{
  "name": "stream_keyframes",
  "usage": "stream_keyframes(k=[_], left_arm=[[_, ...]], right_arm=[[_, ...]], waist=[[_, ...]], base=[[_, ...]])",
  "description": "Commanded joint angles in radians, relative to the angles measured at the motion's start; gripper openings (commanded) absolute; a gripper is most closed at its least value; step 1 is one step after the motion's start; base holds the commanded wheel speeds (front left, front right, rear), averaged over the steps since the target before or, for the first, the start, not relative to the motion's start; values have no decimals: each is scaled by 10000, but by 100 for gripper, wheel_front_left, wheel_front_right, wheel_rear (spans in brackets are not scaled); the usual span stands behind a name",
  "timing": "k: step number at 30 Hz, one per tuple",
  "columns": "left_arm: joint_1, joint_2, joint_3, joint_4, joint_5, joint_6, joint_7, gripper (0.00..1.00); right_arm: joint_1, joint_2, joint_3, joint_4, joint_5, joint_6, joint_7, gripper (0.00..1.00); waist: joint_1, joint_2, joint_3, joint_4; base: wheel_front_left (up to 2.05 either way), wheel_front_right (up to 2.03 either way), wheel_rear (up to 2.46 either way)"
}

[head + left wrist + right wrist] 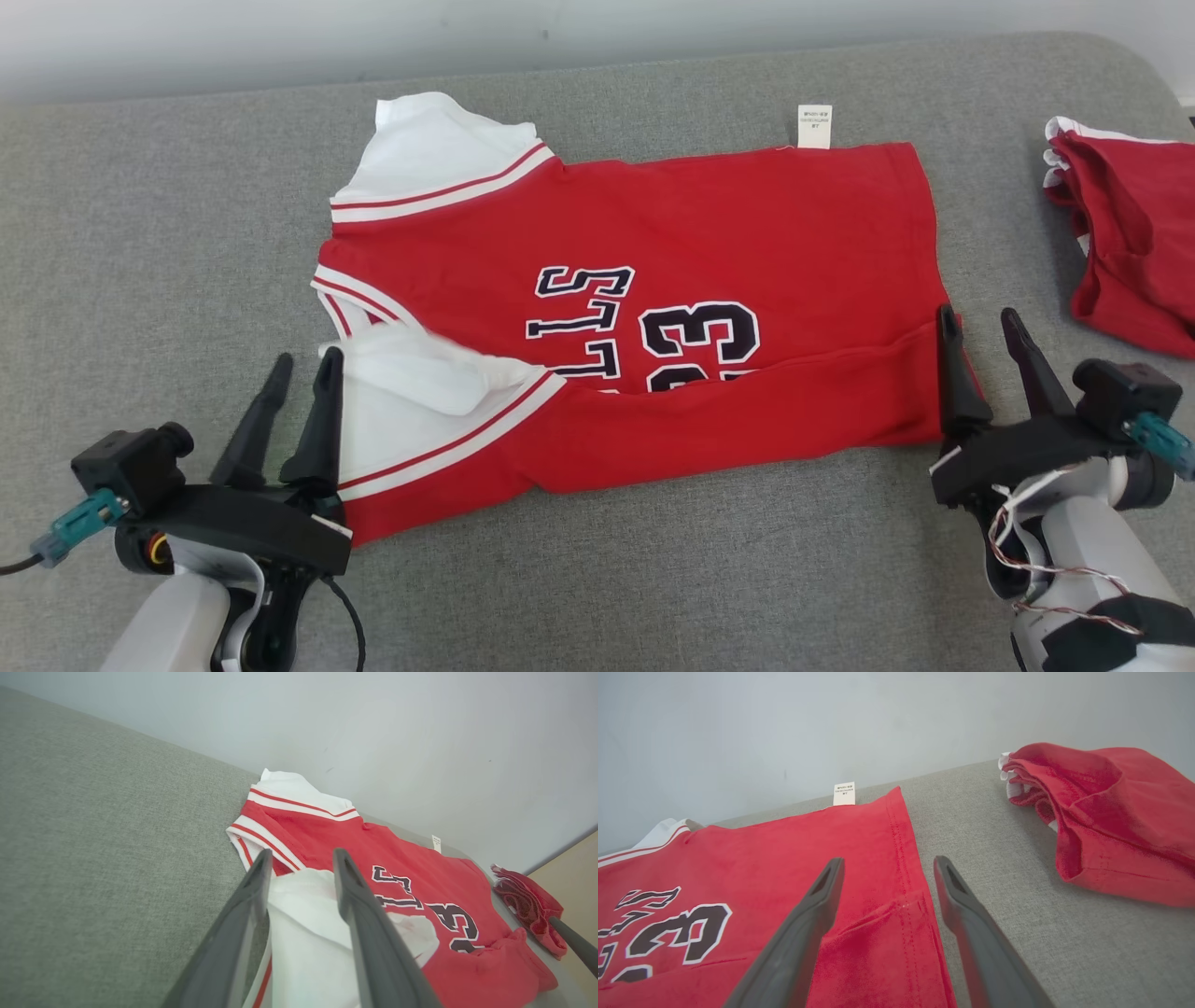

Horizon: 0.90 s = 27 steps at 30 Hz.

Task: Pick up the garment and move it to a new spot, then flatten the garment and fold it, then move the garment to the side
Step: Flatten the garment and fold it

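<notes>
**Near flap laid over: lift clear without dragging it**

The red garment (pixel 709 243) lies flat mid-cushion, its 6 o'clock edge folded over the numerals. Both claws stand spread, pinching nothing: the left gripper (pixel 307 359) at the garment's 8 o'clock by the white sleeve (pixel 411 383), the right gripper (pixel 979 317) at 4 o'clock astride the hem. Lifting both straight up should spare the flap. The grey cushion (pixel 168 233) meets a pale wall (pixel 280 37) at 12 o'clock. A second red garment (pixel 1134 233) sits at 3 o'clock, and a care label (pixel 814 126) at 1.
</notes>
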Motion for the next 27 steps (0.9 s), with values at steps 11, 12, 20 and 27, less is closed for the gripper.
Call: stream_keyframes(k=[11, 12, 20, 27], left_arm=[[1486, -72, 200, -1027, -249, 487, 222, 100], [1703, -54, 173, -1230, -368, 577, 391, 100], [2743, 14, -1, -1990, -1050, 1614, 1807, 100], [2503, 147, -187, -1611, -1342, 2267, 3027, 100]], right_arm=[[1584, -541, 287, -864, 1093, -27, -361, 100], [1737, -553, 306, -999, 1216, -27, -362, 100], [2340, -579, 490, -1213, 2144, -27, -370, 100], [1524, -469, 1026, -162, 2978, -27, -196, 100]], waist=[[-2, -1, -191, -79], [-2, -1, -209, -82], [-2, -1, -281, -91], [-2, -1, -104, -102]], base=[[0, 0, 0], [0, 0, 0], [0, 0, 0], [0, 0, 0]])
